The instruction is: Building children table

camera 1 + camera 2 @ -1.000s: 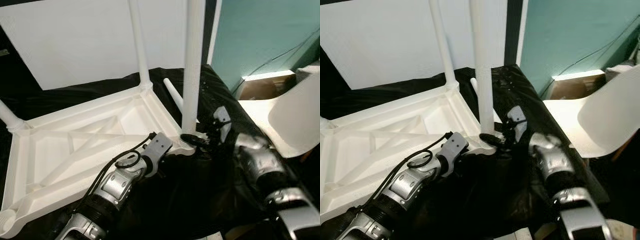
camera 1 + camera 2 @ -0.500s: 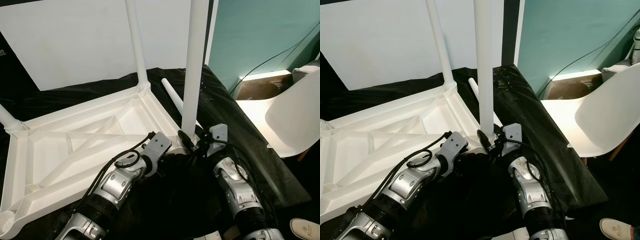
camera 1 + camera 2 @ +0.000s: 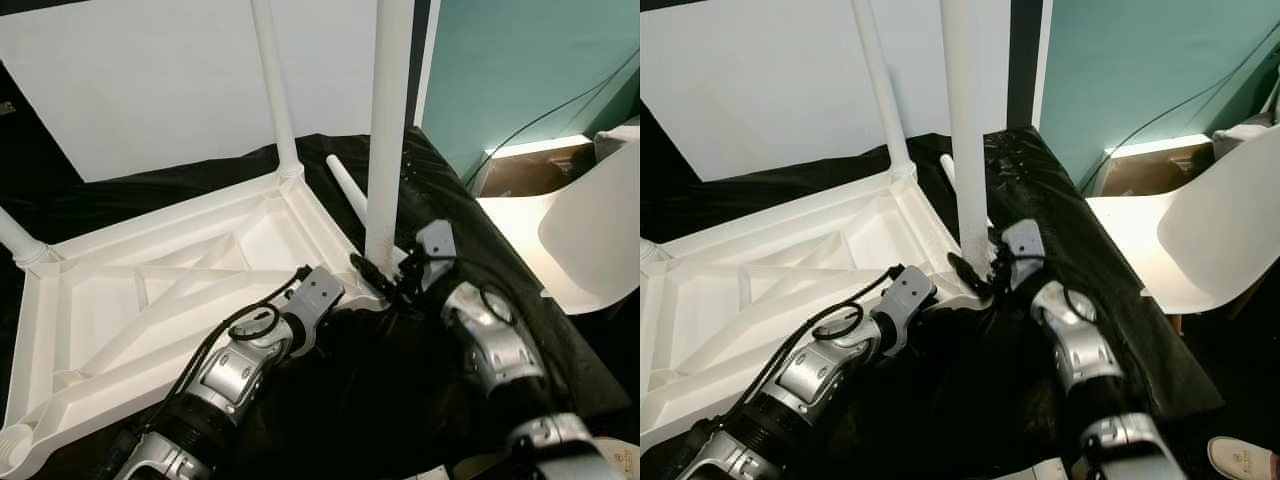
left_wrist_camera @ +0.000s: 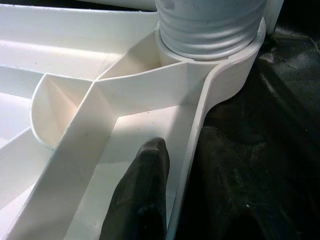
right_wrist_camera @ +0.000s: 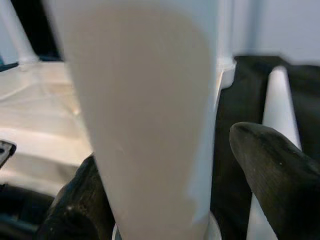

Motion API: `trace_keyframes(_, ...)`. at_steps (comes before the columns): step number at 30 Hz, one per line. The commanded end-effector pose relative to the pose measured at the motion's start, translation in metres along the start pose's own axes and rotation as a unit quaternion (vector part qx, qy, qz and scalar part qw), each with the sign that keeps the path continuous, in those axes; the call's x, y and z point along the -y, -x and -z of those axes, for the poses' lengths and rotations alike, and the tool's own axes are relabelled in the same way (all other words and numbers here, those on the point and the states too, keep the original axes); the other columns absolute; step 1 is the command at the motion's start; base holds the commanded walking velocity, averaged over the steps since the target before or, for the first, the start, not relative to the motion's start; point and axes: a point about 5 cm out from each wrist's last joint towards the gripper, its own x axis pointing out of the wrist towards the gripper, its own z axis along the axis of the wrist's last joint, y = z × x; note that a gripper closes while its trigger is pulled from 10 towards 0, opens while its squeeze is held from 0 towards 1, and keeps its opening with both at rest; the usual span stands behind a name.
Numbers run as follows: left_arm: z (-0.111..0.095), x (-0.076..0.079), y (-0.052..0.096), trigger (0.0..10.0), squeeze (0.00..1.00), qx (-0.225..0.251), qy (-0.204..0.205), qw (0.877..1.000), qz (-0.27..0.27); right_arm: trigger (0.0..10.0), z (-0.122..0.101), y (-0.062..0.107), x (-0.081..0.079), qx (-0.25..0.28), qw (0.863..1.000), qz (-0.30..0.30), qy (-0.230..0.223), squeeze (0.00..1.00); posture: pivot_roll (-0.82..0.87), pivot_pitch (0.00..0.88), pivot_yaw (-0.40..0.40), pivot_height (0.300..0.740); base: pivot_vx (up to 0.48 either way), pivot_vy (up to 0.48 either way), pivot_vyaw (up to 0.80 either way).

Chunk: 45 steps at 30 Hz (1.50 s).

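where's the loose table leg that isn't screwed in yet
The loose leg lies flat on the black cloth behind the upside-down tabletop, just beyond the upright leg at the right gripper, right of the far corner leg.

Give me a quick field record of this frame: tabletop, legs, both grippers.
tabletop: white tabletop upside down on black sheet
near-corner leg: upright leg seated in corner socket
far leg: second leg upright at far corner
loose leg: loose leg lying on the sheet
left gripper: left gripper straddling the tabletop rim by the socket
right gripper: right gripper around the near-corner leg's base, one finger each side
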Motion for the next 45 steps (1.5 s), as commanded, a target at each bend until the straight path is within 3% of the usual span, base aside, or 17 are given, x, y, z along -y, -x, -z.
trace_keyframes(1, 0.031, 0.024, -0.004, 10.0, 0.0, -0.06, 0.034, 0.993, 0.101, 10.0, 0.004, -0.001, 0.003, -0.021, 0.999, -0.021, -0.032, 0.0, 0.06, 0.0, 0.057, 0.74, 0.0, 0.0, 0.0)
trace_keyframes(2, 0.031, 0.024, -0.004, 10.0, 0.0, -0.06, 0.034, 0.993, 0.101, 10.0, 0.004, -0.001, 0.003, -0.021, 0.999, -0.021, -0.032, 0.0, 0.06, 0.0, 0.057, 0.74, 0.0, 0.0, 0.0)
trace_keyframes(3, 0.031, 0.023, -0.003, 10.0, 0.0, -0.06, 0.034, 0.993, 0.099, 0.0, 0.004, 0.0, 0.003, -0.029, 0.998, -0.041, -0.045, 0.0, 0.07, 0.0, 0.052, 0.74, 0.0, 0.0, 0.0)
trace_keyframes(12, 0.031, 0.021, -0.002, 10.0, 0.0, -0.06, 0.033, 0.993, 0.095, 0.0, 0.011, 0.006, -0.008, -0.038, 0.989, -0.088, -0.115, 0.0, 0.07, 0.0, 0.046, 0.74, 0.0, 0.0, 0.0)
trace_keyframes(15, 0.031, 0.022, -0.002, 10.0, 0.0, -0.059, 0.035, 0.993, 0.094, 0.0, 0.014, 0.009, -0.024, 0.008, 0.994, 0.001, -0.11, 0.0, 0.07, 0.0, 0.046, 0.74, 0.0, 0.0, 0.0)
trace_keyframes(19, 0.031, 0.021, -0.002, 10.0, 0.0, -0.059, 0.035, 0.993, 0.094, 0.0, 0.014, 0.013, -0.02, 0.031, 0.989, 0.106, -0.099, 0.0, 0.08, 0.0, 0.049, 0.74, 0.0, 0.0, 0.0)
trace_keyframes(20, 0.031, 0.021, -0.002, 10.0, 0.0, -0.059, 0.035, 0.993, 0.094, 0.0, 0.014, 0.013, -0.02, 0.031, 0.989, 0.106, -0.099, 0.0, 0.08, 0.0, 0.049, 0.74, 0.0, 0.0, 0.0)
trace_keyframes(21, 0.03, 0.02, -0.002, 10.0, 0.0, -0.059, 0.034, 0.993, 0.093, 0.0, 0.019, 0.018, -0.018, 0.022, 0.978, 0.195, -0.075, 0.0, 0.08, 0.0, 0.049, 0.74, 0.0, 0.0, 0.0)
trace_keyframes(29, 0.03, 0.02, -0.001, 10.0, 0.0, -0.061, 0.034, 0.993, 0.093, 0.0, 0.021, 0.014, -0.017, -0.002, 0.961, 0.27, -0.059, 0.0, 0.08, 0.0, 0.049, 0.74, 0.0, 0.0, 0.0)
trace_keyframes(33, 0.03, 0.021, -0.001, 10.0, 0.0, -0.061, 0.035, 0.993, 0.093, 0.0, 0.021, 0.01, -0.024, -0.01, 0.964, 0.259, -0.063, 0.0, 0.08, 0.0, 0.047, 0.74, 0.0, 0.0, 0.0)
trace_keyframes(34, 0.03, 0.021, -0.001, 10.0, 0.0, -0.061, 0.036, 0.993, 0.093, 10.0, 0.021, 0.009, -0.027, -0.006, 0.969, 0.24, -0.066, 0.26, 0.07, 0.0, 0.047, 0.74, 0.0, 0.0, 0.0)
trace_keyframes(35, 0.03, 0.021, -0.002, 10.0, 0.0, -0.06, 0.036, 0.993, 0.094, 10.0, 0.02, 0.007, -0.03, -0.001, 0.975, 0.209, -0.074, 1.0, 0.07, 0.0, 0.048, 0.74, 0.0, 0.0, 0.0)
trace_keyframes(38, 0.029, 0.022, -0.003, 10.0, 0.0, -0.059, 0.037, 0.993, 0.095, 10.0, 0.019, 0.004, -0.035, 0.002, 0.985, 0.151, -0.082, 1.0, 0.06, 0.0, 0.049, 0.74, 0.0, 0.0, 0.0)
trace_keyframes(39, 0.029, 0.022, -0.003, 10.0, 0.0, -0.059, 0.038, 0.993, 0.096, 10.0, 0.018, 0.002, -0.036, 0.0, 0.988, 0.132, -0.082, 0.91, 0.06, 0.0, 0.049, 0.74, 0.0, 0.0, 0.0)
trace_keyframes(40, 0.029, 0.022, -0.003, 10.0, 0.0, -0.059, 0.038, 0.993, 0.096, 10.0, 0.018, 0.002, -0.036, 0.0, 0.988, 0.132, -0.082, 0.91, 0.06, 0.0, 0.049, 0.74, 0.0, 0.0, 0.0)
trace_keyframes(41, 0.029, 0.023, -0.004, 10.0, 0.0, -0.058, 0.036, 0.993, 0.098, 10.0, 0.018, 0.001, -0.033, -0.005, 0.991, 0.113, -0.077, 0.0, 0.05, 0.0, 0.048, 0.74, 0.0, 0.0, 0.0)
trace_keyframes(45, 0.023, 0.023, -0.011, 10.0, 0.0, -0.049, 0.035, 0.993, 0.1, 10.0, 0.014, 0.001, -0.011, -0.024, 0.998, 0.037, -0.047, 0.0, 0.01, 0.0, 0.024, 0.74, 0.0, 0.0, 0.0)
